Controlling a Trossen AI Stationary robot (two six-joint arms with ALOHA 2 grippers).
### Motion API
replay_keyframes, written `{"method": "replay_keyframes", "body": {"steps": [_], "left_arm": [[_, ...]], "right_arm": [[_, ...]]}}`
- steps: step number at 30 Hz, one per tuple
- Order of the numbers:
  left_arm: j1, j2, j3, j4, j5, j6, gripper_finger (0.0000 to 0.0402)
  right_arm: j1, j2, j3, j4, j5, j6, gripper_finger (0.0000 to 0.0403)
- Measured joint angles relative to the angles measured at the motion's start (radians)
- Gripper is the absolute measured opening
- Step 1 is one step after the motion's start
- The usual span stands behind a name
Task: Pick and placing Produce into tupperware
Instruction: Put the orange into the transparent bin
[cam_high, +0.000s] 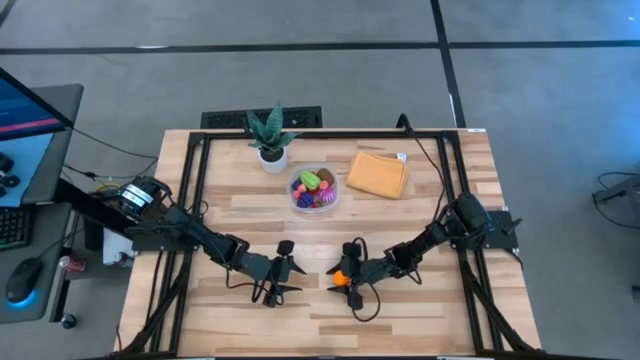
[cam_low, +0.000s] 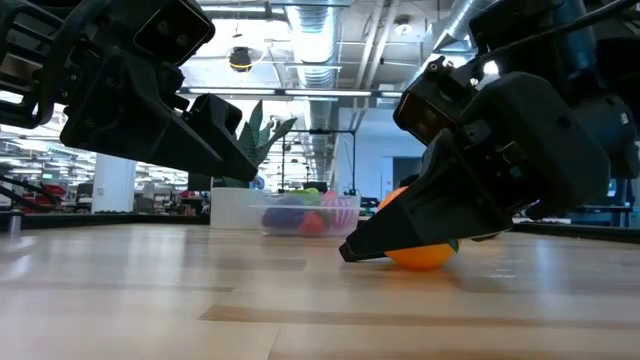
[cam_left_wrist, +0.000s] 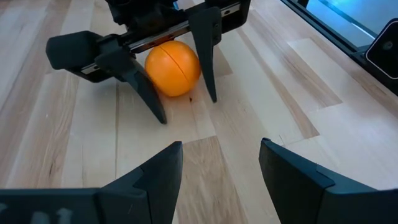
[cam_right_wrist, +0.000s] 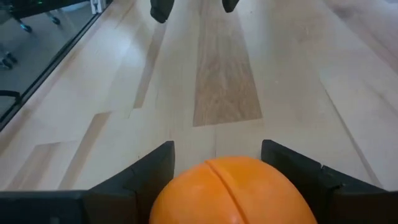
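Observation:
An orange toy fruit (cam_high: 341, 277) lies on the table's near middle, between the fingers of my right gripper (cam_high: 345, 270). That gripper reaches in from the right and is shut on the fruit. My left gripper (cam_high: 289, 268) hovers a short way to the fruit's left, open and facing it, touching nothing. The clear round tub (cam_high: 292, 190) stands farther back at the table's middle. It holds several small toy fruits and vegetables (cam_high: 316, 187) in green, purple, magenta and red. My right gripper pinches the orange fruit (cam_left_wrist: 173, 67) between its two fingers (cam_left_wrist: 149, 93), one on each flank. The fingers slant down from the table's right side. The fruit sits well back from the fingertips (cam_low: 347, 254), and its underside (cam_low: 420, 264) rests on the table.
A potted plant in a white pot (cam_high: 271, 150) stands left of the tub near the far edge. A folded orange cloth (cam_high: 377, 173) lies to the tub's right. Bare wood stretches between the grippers and the tub, and black frame rails run along the table's sides.

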Motion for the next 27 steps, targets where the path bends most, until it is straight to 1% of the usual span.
{"method": "replay_keyframes", "body": {"steps": [7, 16, 27], "left_arm": [[0.0, 0.0, 0.0, 0.0, 0.0, 0.0, 0.0204], [0.0, 0.0, 0.0, -0.001, 0.0, -0.001, 0.0204], [0.0, 0.0, 0.0, -0.005, 0.0, -0.003, 0.0204]], "right_arm": [[0.0, -0.001, 0.0, -0.006, -0.018, 0.0, 0.0267], [-0.002, -0.005, 0.0, -0.019, -0.079, 0.011, 0.0268], [-0.002, -0.005, 0.002, -0.036, -0.092, 0.031, 0.0268]]}}
